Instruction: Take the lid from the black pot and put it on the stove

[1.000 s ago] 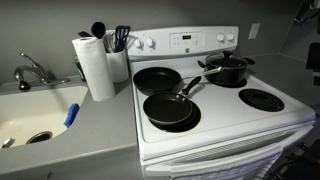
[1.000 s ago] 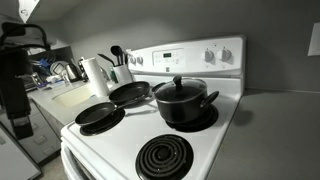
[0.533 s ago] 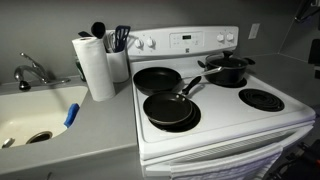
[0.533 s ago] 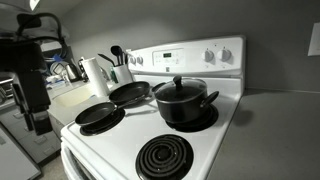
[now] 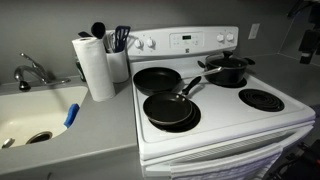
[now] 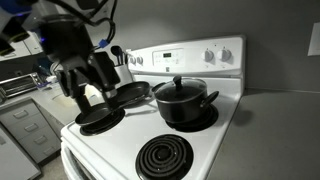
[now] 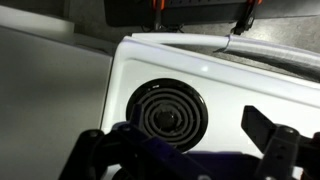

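The black pot stands on the stove's back burner, and it also shows in an exterior view. The lid sits on the pot with its dark knob up; in both exterior views it looks dark. My gripper is open and empty, blurred, at the stove's right side and well apart from the pot. In the wrist view my gripper hangs open over a bare coil burner; neither pot nor lid shows there.
Two black frying pans sit on the stove's other burners. A paper towel roll and a utensil holder stand on the counter beside a sink. One more coil burner is bare.
My arm has swung further into view at the stove's right side. The pot, lid and pans have not moved.
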